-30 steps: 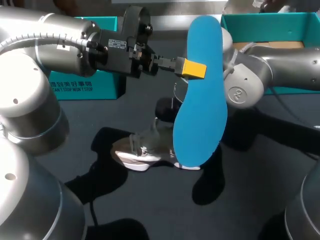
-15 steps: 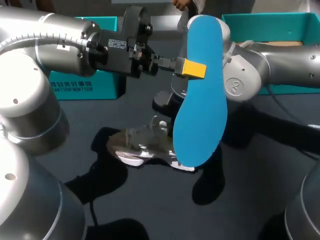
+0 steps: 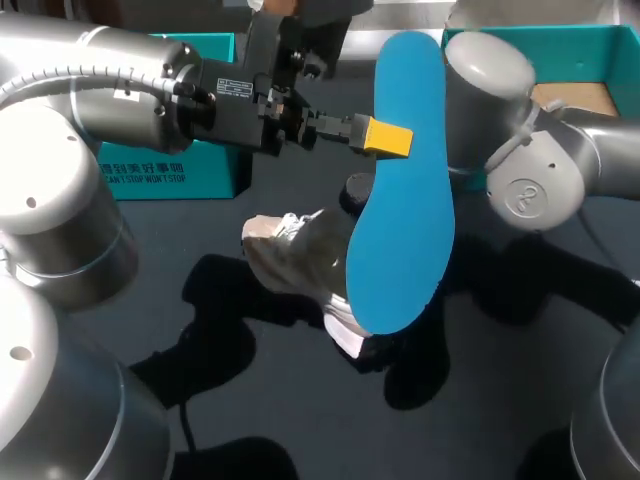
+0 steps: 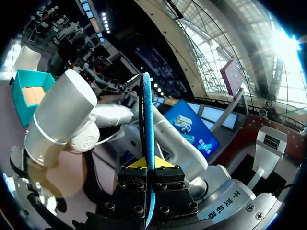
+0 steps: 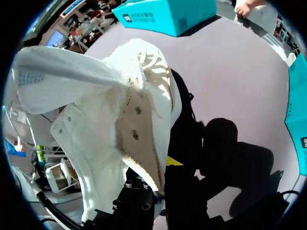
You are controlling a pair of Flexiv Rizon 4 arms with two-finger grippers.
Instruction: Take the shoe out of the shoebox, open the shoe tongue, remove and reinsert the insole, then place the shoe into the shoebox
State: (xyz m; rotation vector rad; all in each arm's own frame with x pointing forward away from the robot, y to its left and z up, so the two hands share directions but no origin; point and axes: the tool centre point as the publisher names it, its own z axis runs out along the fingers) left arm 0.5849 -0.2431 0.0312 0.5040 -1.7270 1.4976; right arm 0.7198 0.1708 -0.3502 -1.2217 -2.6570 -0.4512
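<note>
Nearest, across the lower part of the head view, the dark matte table (image 3: 520, 400) carries heavy shadows. Just above them, left of centre, the white and beige fabric shoe (image 3: 290, 255) hangs tilted clear of the table, with its white sole edge lowest. The insole hides whatever holds the shoe in this view. In the right wrist view, though, the right gripper (image 5: 160, 168) has the shoe's upper wall running down between its fingers. One yellow tip (image 5: 173, 160) lies against the fabric, so the grip is closed on the shoe. A broad white flap of the shoe spreads out ahead of the fingers.

At the head view's centre, partly covering the shoe, the bright blue foam insole (image 3: 400, 190) stands nearly upright with its flat face to the camera. The left gripper (image 3: 388, 138) comes in from the upper left and is clamped tight on the insole's upper edge.

Farther back, the grey right arm (image 3: 540, 180) enters from the right. At the upper right corner sits the open teal cardboard shoebox (image 3: 590, 45), brown inside. At the upper left, a second teal box (image 3: 170, 175) stands behind the left arm (image 3: 120, 90).
</note>
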